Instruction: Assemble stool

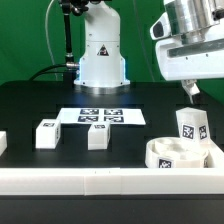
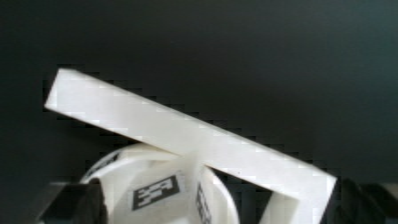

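The gripper [image 1: 190, 93] hangs wide open and empty just above a leg [image 1: 192, 128] standing upright at the round seat [image 1: 158, 158], on the exterior view's right, with two loose legs [image 1: 46, 133] lying well apart towards that view's left.

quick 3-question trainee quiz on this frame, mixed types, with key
1. True or false: the gripper is open and holds nothing.
2. Which is closest to the seat? A) an upright leg B) the marker board C) the robot base
3. Fill in: the seat sits toward the exterior view's ___ side.
Key: 1 true; 2 A; 3 right.
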Action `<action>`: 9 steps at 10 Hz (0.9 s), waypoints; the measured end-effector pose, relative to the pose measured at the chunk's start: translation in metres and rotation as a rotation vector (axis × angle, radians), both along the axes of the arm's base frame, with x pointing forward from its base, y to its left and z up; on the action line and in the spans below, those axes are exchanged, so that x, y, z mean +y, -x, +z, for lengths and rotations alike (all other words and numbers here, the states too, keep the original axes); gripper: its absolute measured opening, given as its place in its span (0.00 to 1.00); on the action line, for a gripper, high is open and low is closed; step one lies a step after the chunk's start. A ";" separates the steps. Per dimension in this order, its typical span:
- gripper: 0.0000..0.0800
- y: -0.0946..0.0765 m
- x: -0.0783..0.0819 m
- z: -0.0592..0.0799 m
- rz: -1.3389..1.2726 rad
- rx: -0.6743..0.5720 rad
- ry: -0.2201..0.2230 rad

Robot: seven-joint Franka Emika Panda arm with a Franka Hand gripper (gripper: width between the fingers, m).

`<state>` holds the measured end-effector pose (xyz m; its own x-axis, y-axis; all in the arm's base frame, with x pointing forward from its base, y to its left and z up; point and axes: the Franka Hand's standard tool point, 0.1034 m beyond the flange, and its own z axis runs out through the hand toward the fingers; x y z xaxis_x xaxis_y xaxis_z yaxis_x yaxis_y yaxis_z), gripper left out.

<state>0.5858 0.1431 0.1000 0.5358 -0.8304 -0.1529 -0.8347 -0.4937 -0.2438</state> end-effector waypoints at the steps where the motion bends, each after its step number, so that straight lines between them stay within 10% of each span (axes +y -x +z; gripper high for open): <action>1: 0.81 0.000 0.000 0.000 0.167 -0.035 0.048; 9: 0.81 0.006 -0.007 0.007 0.763 -0.179 0.141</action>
